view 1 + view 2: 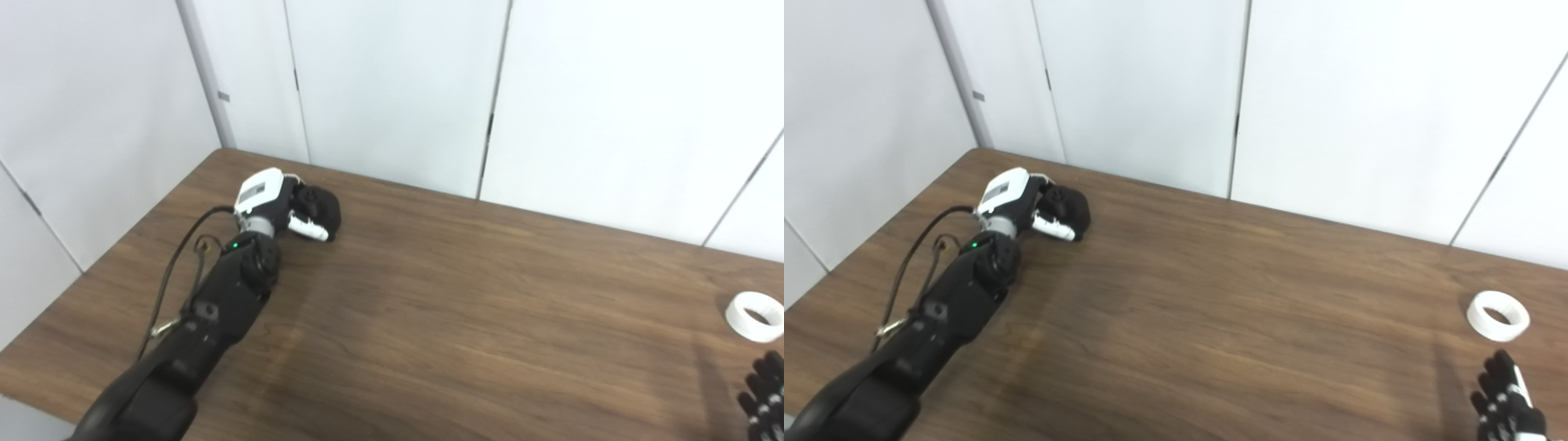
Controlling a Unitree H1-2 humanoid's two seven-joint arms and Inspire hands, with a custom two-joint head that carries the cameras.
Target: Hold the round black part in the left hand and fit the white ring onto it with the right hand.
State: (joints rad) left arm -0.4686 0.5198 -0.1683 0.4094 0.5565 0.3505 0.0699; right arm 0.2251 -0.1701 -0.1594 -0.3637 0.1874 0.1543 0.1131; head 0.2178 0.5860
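So the left hand [288, 205] is way out at the far left corner of the wooden surface [465, 318], arm stretched out long across it with a cable [177, 263] looping off the forearm. The hand's fingers are curled around the round black part [321, 207], which sits right at the fingertips, down against the surface. A white-tipped thumb [308, 228] is tucked along the near side of the part, touching it. Looks like a closed grip on it, though the part is black against black fingers so the exact contact is hard to pick out. Can't tell if it's lifted at all or just resting on the wood.

The white ring [1498, 315] is on the opposite side, near the right edge of the surface, lying flat with its hole facing up. It's well apart from the black part, basically the whole width of the surface between them.

The right hand [1510, 404] only pokes in at the bottom right corner. Its fingers are spread apart and pointing up toward the ring, holding nothing. The ring lies just beyond the fingertips, near but not touching.

White wall panels [392, 86] behind the surface.
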